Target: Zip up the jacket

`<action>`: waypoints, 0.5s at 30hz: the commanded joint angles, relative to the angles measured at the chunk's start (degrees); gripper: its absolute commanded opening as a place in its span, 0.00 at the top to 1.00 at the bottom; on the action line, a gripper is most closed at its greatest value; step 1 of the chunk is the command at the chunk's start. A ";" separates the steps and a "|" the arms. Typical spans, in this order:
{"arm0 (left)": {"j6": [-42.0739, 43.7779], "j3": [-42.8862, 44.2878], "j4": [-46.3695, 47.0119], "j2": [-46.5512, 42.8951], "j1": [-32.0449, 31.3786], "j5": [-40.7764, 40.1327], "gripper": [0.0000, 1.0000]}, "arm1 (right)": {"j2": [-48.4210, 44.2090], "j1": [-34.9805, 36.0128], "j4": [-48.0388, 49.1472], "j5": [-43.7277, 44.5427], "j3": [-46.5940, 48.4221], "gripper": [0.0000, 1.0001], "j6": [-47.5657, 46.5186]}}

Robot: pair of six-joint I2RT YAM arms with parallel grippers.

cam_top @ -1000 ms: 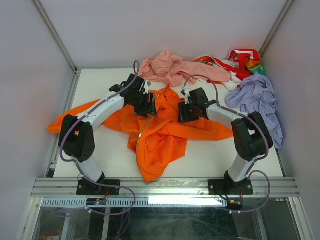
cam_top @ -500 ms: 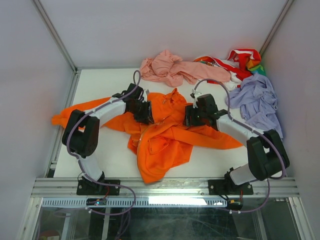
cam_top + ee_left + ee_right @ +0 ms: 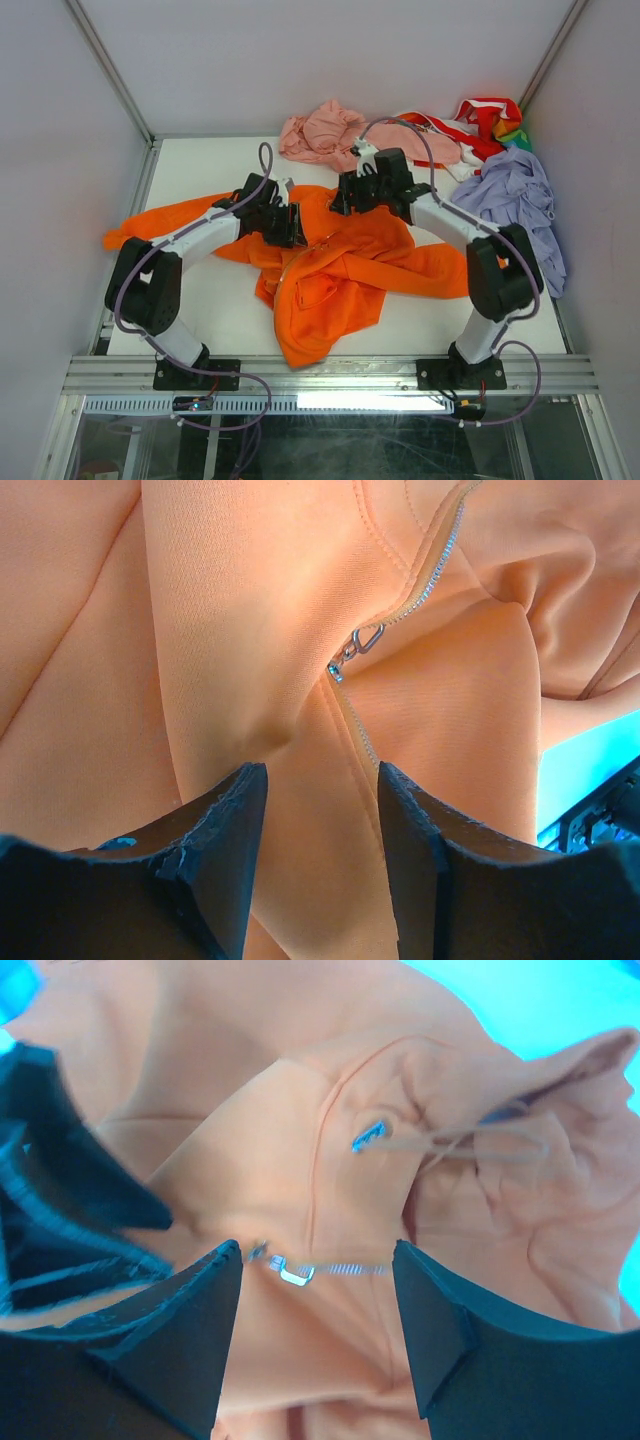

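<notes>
The orange jacket [image 3: 330,265] lies crumpled in the middle of the table, one sleeve stretched left and one right. My left gripper [image 3: 287,222] is low over its upper left part. In the left wrist view this gripper [image 3: 318,775] is open, with orange fabric lying loose between the fingers. The metal zipper slider [image 3: 355,648] is just ahead, and the zipper teeth [image 3: 440,555] run up and right from it. My right gripper [image 3: 345,196] is over the collar area. In the right wrist view it [image 3: 318,1255] is open astride the zipper pull [image 3: 295,1273].
A pale pink garment [image 3: 340,135] lies at the back. A red, white and multicoloured one [image 3: 485,118] is at the back right. A lilac garment [image 3: 515,200] lies along the right edge. The left gripper's black body [image 3: 60,1210] shows close at the left of the right wrist view.
My right gripper has moved back and left, from the jacket's right side to the collar area near the left gripper. The left gripper has barely shifted. The jacket's upper folds have shifted a little.
</notes>
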 commanded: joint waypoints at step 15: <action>2.58 -1.83 5.01 -8.80 0.38 -2.81 0.43 | 20.68 -0.94 5.61 -10.34 19.82 0.87 4.04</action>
